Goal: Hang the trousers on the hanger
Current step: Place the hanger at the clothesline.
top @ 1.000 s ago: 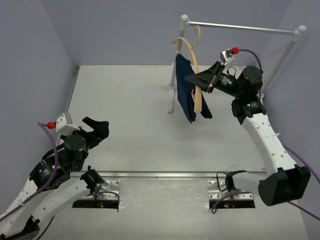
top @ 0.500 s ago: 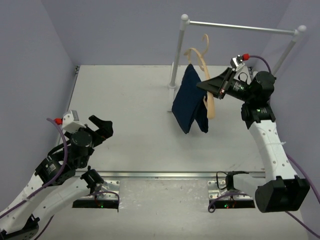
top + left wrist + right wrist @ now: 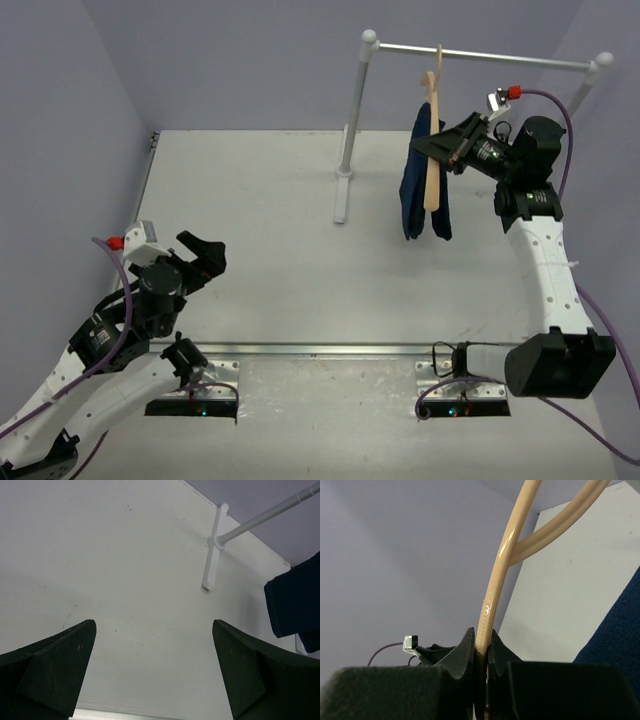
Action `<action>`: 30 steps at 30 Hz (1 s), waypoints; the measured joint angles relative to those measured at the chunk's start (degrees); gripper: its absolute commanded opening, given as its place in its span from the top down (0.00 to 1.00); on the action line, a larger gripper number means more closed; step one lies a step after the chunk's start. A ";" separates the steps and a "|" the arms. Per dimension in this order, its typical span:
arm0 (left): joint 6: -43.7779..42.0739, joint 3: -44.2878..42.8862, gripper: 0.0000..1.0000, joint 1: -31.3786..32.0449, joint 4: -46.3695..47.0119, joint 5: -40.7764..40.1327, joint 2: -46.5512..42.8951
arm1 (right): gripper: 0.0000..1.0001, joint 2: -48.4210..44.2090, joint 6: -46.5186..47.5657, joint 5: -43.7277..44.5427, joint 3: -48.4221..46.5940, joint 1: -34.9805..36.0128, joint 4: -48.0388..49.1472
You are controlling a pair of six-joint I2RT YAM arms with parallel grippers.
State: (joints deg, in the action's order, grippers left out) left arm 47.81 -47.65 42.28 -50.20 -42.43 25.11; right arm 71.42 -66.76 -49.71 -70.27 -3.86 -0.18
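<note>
The dark navy trousers (image 3: 418, 185) hang folded over the tan wooden hanger (image 3: 431, 150), whose hook sits at the white rail (image 3: 480, 55). My right gripper (image 3: 440, 150) is shut on the hanger's bar, high at the back right; in the right wrist view the fingers (image 3: 465, 652) pinch the tan bar (image 3: 492, 595), with blue cloth (image 3: 615, 645) at the right. My left gripper (image 3: 200, 258) is open and empty, low at the near left. In the left wrist view its fingers (image 3: 55, 665) frame bare table, with the trousers (image 3: 295, 602) far right.
The white rail stands on ball-topped posts (image 3: 369, 38), its left post's foot (image 3: 341, 200) on the grey table (image 3: 250, 220). Purple walls close in the left, back and right. A metal strip (image 3: 330, 350) runs along the near edge.
My right gripper has carried the hanger with the trousers to the right, from beside the left post to the rail, and the hanger now hangs upright. The left arm barely moved.
</note>
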 measured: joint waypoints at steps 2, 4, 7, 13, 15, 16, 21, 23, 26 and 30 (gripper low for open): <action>-0.01 0.09 0.00 0.00 0.10 0.05 -0.39 | 1.00 1.73 0.28 -0.12 -0.89 -0.34 0.88; -0.02 0.16 0.00 0.00 0.18 0.10 -0.76 | 1.00 3.31 0.30 -0.34 -1.52 -0.54 1.76; -0.19 0.18 0.00 0.00 0.29 0.31 -1.03 | 1.00 5.87 -0.10 -0.87 -2.44 -0.61 3.71; -1.45 0.69 0.00 0.00 1.21 1.38 -1.17 | 1.00 11.46 -0.77 -1.68 -5.54 -0.87 7.63; -1.90 0.84 0.00 0.00 1.57 1.67 -1.26 | 1.00 13.60 -1.33 -1.73 -7.26 -1.08 9.12; -2.17 0.87 0.00 0.00 1.71 1.82 -1.31 | 1.00 14.46 -1.60 -1.71 -7.64 -1.19 10.22; -2.95 0.94 0.00 0.00 2.65 2.75 -1.38 | 1.00 18.24 -2.84 -1.60 -8.31 -1.70 14.91; -3.12 1.10 0.00 0.00 2.90 3.02 -1.38 | 1.00 19.30 -3.79 -1.62 -8.22 -1.91 16.18; -3.42 1.42 0.00 0.00 3.10 3.25 -1.38 | 1.00 19.75 -4.93 -1.69 -6.95 -2.08 18.32; -3.75 1.49 0.00 0.00 3.41 3.51 -1.38 | 1.00 19.77 -5.44 -2.07 -4.97 -2.10 20.27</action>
State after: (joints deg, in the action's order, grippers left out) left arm 44.07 -46.15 42.28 -46.79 -38.91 23.73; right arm 91.20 -72.19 -51.77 -75.24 -5.96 20.09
